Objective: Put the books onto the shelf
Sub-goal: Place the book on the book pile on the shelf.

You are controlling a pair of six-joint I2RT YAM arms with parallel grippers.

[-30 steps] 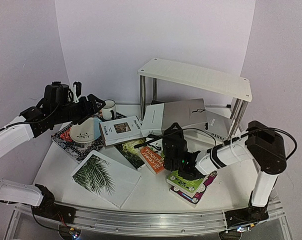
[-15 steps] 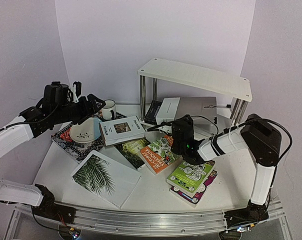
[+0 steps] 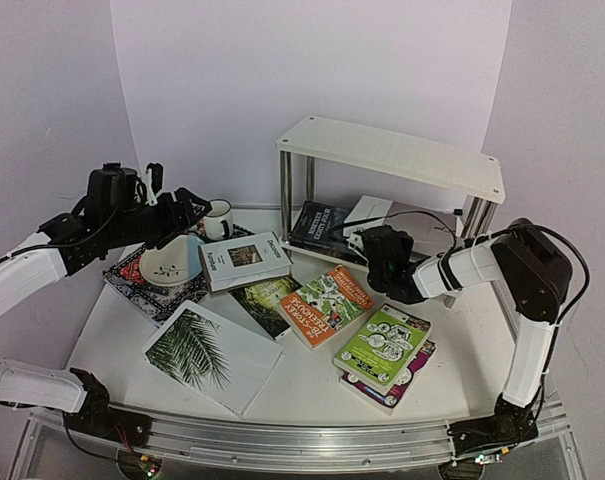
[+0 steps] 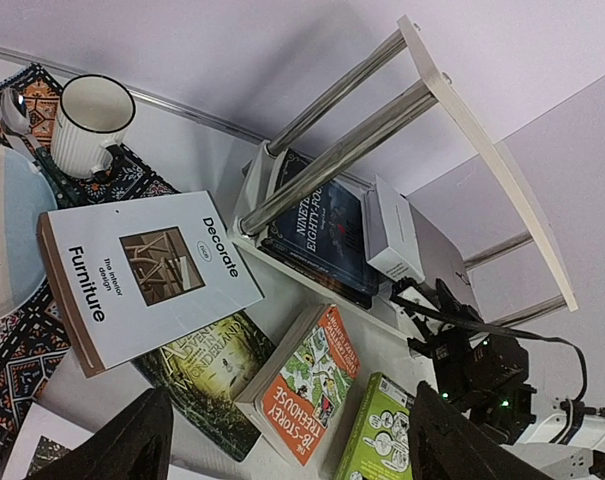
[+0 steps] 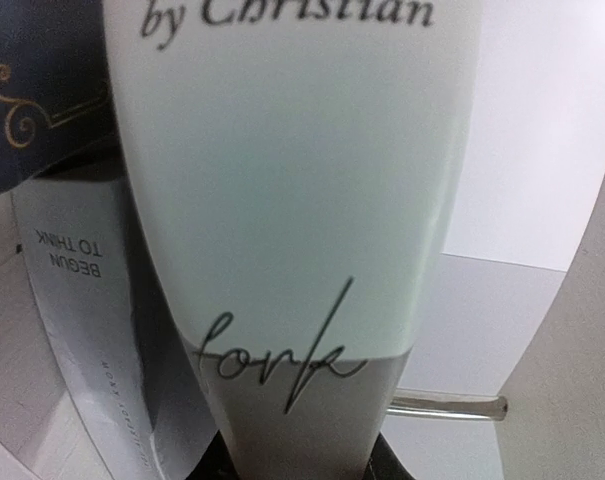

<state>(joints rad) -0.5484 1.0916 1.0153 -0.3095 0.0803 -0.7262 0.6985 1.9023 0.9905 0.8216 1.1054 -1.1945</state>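
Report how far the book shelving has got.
Done: a dark book lies on the lower board of the shelf. In hand: the right gripper holds a grey-white book, partly in that tier. Left: the Decorate book, dark green book, orange book, lime green book atop a magenta book, and the palm-leaf book lie on the table.

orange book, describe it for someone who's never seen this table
Find the white two-tier shelf at the back. In front of its left legs the orange book lies between a dark green book and a lime green book. Only it has an orange band with white lettering.
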